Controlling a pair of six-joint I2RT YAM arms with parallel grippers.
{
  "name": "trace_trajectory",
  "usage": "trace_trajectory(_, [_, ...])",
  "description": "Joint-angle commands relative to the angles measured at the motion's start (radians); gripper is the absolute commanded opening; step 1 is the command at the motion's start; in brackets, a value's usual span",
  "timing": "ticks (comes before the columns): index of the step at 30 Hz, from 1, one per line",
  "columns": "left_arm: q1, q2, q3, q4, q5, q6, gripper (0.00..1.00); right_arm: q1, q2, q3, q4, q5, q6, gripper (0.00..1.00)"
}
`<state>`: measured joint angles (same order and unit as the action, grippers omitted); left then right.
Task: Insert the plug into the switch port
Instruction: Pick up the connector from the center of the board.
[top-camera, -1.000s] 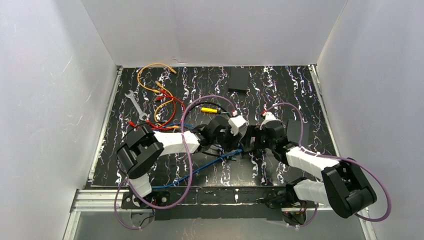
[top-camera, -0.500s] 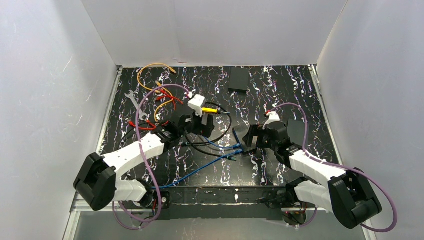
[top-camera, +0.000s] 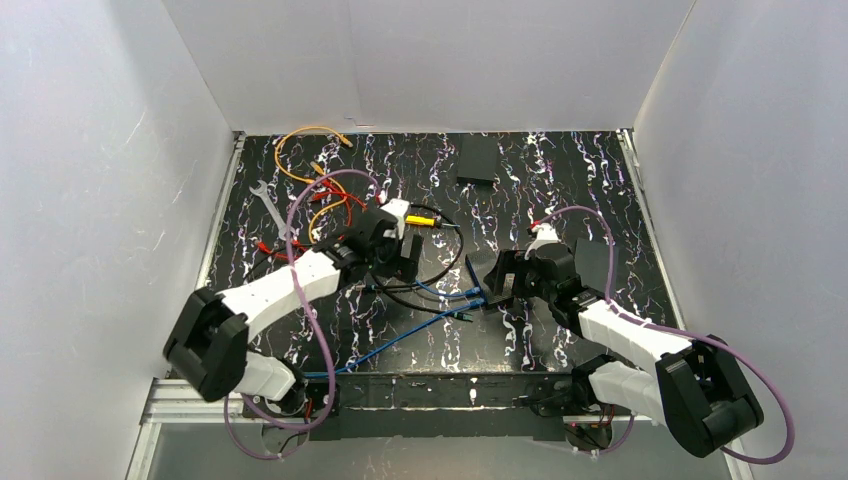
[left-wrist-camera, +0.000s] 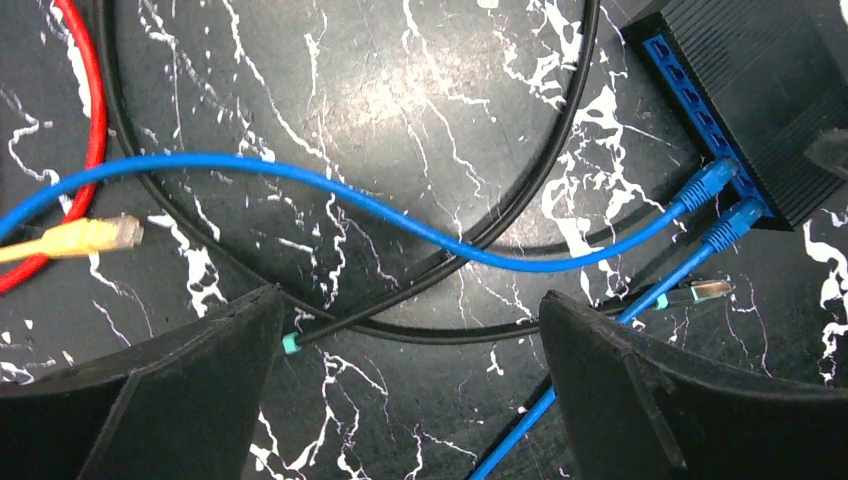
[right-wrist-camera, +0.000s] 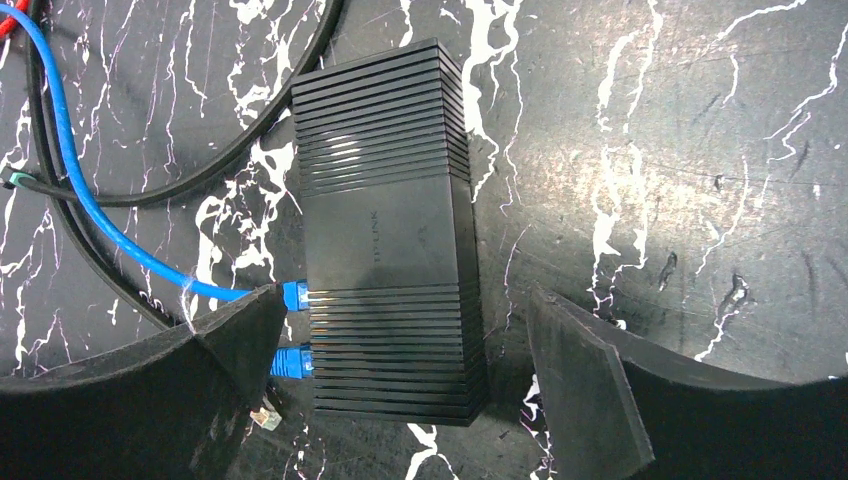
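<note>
- The switch (right-wrist-camera: 390, 230) is a black box. It lies flat on the desk (top-camera: 600, 180), a bit toward 3 o'clock from the middle.
- The right hand (right-wrist-camera: 405, 300) hangs over the switch. Its fingers are wide apart, one on each side of the box, and it holds nothing.
- Two blue plugs (left-wrist-camera: 712, 180) sit side by side in ports on one long edge of the switch. Seen from the right wrist, that edge is at 9 o'clock.
- A blue cable (left-wrist-camera: 400, 215) runs from one of those plugs in a wave across the desk.
- A clear plug (left-wrist-camera: 705, 290) lies loose on the desk just beside the blue plugs. It is not in any port.
- The left hand (left-wrist-camera: 410, 315) is at 9 o'clock from the right hand, apart from the switch. Its fingers are wide apart too, and it is empty.
- Under the left hand, a black cable (left-wrist-camera: 540, 190) crosses the blue cable.
- A yellow plug (left-wrist-camera: 100, 235) lies near a red cable (left-wrist-camera: 85, 150), at 9 o'clock in the left wrist view.
</note>
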<state>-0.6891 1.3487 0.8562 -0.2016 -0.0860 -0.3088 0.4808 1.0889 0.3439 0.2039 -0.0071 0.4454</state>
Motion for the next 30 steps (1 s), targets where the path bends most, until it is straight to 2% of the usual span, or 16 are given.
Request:
trace_trajectory(1, [-0.011,0.111,0.151,-0.092,0.015,0.073,0.97,0.001,0.008,-0.007,0.023,-0.018,0.006,0.99])
trace_trajectory(11, [-0.093,0.388,0.393,-0.223,-0.043,0.161,0.70,0.001,0.029,-0.006,0.033,-0.031,0.007,0.99])
trace_trajectory(16, [-0.134,0.478,0.445,-0.244,-0.075,0.181,0.58,0.001,0.038,-0.005,0.037,-0.042,0.007,0.99])
trace_trajectory(23, [-0.143,0.563,0.460,-0.246,-0.049,0.176,0.48,0.001,0.055,-0.003,0.043,-0.047,0.008,0.99])
trace_trajectory(28, [-0.143,0.600,0.474,-0.251,-0.025,0.170,0.25,0.001,0.065,-0.002,0.045,-0.047,0.008,0.98])
trace_trajectory(30, [-0.142,0.594,0.483,-0.254,-0.046,0.172,0.11,0.001,0.065,-0.002,0.044,-0.046,0.008,0.98])
